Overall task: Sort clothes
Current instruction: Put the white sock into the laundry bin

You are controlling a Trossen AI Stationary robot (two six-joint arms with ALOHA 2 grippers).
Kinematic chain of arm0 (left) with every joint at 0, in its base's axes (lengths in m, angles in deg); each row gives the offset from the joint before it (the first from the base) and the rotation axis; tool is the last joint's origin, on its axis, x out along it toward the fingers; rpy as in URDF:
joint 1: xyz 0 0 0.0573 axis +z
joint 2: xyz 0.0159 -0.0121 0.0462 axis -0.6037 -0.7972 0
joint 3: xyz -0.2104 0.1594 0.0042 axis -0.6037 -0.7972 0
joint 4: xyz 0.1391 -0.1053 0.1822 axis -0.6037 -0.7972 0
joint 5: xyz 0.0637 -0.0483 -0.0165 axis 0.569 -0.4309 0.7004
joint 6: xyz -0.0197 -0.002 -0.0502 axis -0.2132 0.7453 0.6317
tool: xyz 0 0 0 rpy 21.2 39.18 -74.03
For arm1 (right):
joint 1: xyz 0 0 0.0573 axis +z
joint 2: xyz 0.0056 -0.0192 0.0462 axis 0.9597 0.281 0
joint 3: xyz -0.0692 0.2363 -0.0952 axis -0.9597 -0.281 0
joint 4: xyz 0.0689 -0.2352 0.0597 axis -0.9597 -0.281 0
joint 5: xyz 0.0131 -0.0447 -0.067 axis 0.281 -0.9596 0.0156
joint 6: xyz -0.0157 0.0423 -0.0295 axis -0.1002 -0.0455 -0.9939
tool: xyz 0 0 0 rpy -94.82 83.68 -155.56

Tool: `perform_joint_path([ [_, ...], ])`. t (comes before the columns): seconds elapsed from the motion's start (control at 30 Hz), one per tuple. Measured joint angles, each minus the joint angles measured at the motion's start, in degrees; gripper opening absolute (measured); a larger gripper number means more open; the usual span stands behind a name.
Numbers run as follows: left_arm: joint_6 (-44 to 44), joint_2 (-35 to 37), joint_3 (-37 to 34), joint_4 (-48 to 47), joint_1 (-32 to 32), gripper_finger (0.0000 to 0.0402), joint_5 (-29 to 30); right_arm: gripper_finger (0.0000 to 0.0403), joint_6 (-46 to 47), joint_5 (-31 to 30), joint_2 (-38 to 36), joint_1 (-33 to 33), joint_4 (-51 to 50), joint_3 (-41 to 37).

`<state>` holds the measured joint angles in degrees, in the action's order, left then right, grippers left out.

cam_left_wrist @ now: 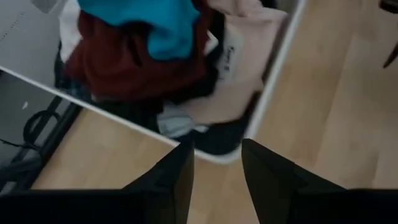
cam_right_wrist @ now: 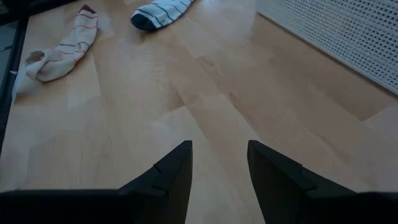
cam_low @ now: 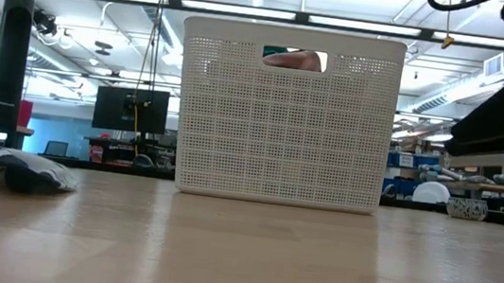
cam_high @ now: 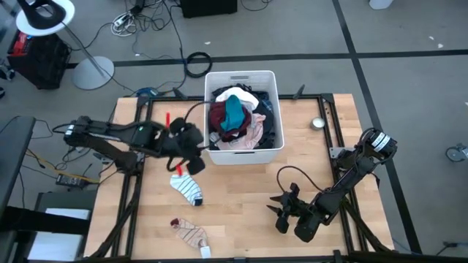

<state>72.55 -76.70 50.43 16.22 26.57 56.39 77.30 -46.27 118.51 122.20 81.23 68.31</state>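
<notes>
The left gripper [cam_high: 199,162] hangs open and empty beside the white slotted plastic basket [cam_high: 272,84] heaped with soft mixed-colour clothes [cam_high: 235,117]; the right gripper [cam_high: 280,210] waits open and empty over bare wood; a navy-striped white sock [cam_high: 188,188] and a maroon-striped cream sock [cam_high: 191,233] lie on the table [cam_high: 241,212].

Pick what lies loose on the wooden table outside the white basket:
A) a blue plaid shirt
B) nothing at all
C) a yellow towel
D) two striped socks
D: the high view shows a navy-striped sock and a red-striped sock on the table, both apart from the basket.
</notes>
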Motion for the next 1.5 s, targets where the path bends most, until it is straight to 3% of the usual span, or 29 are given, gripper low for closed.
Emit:
perform_joint_path([
  [0.33,16.71,12.18,-17.52,2.65,-9.91,0.0141,4.54,0.0155,1.55,0.05,0.00,0.95,0.00,0.00],
  [0.53,25.40,17.01,-30.13,9.00,-14.46,0.0140,5.83,0.0155,1.60,0.02,0.00,0.95,-0.01,0.00],
  [0.8,31.01,16.90,-45.38,25.43,-18.56,0.0140,5.97,0.0155,1.84,-0.23,0.00,0.95,0.01,0.00],
  [1.13,34.90,16.52,-59.58,43.98,-21.10,0.0140,5.41,0.0155,1.59,-0.28,0.00,0.88,0.00,0.00],
  [1.3,34.96,13.91,-63.74,50.39,-21.10,0.0140,4.56,0.0155,1.57,-0.64,0.00,0.82,-0.02,0.00],
  [1.5,35.60,7.98,-64.32,50.05,-21.74,0.0140,1.44,0.0155,1.55,-1.24,0.00,0.75,-0.03,0.00],
])
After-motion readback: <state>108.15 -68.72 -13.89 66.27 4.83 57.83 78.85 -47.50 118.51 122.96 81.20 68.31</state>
